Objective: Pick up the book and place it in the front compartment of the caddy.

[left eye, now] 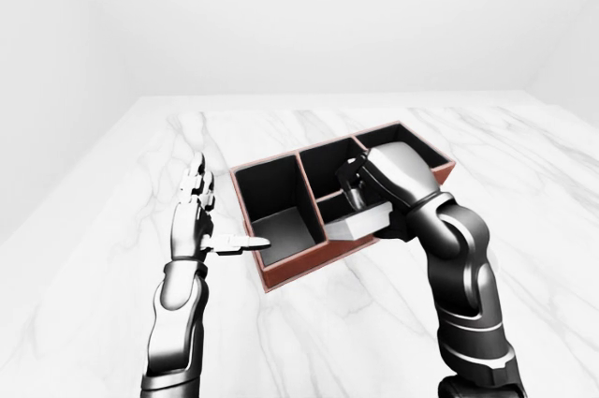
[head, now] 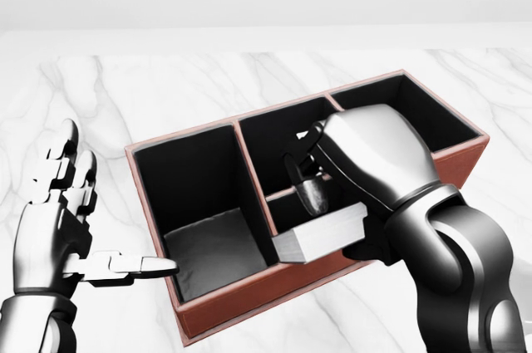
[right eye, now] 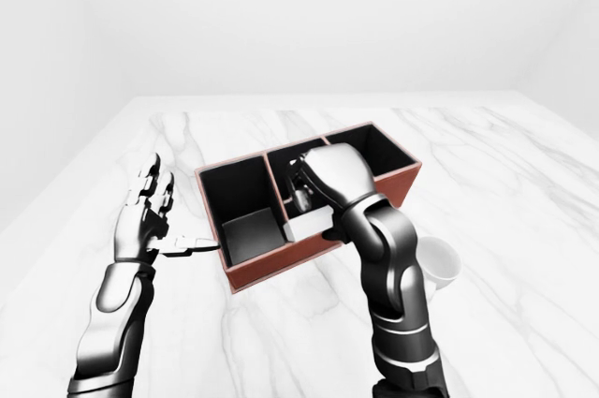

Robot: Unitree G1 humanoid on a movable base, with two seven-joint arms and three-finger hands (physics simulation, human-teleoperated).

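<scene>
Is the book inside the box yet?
Not yet. The book is gripped in the right robot hand above the caddy's small middle compartment by the near wall, not resting at its bottom.

Bright, even, diffuse simulator lighting; sharp throughout, no blur. Soft highlights gloss the right hand (head: pixel 366 170). Caddy (head: pixel 249 299) interiors render near-black.

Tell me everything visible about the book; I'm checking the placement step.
The book is a small pale grey-white block with a darker end face, lying tilted. The right hand closes on it from above, holding it over the low middle compartment at the near wall of the reddish-brown caddy. Its far end is hidden by the hand.
</scene>
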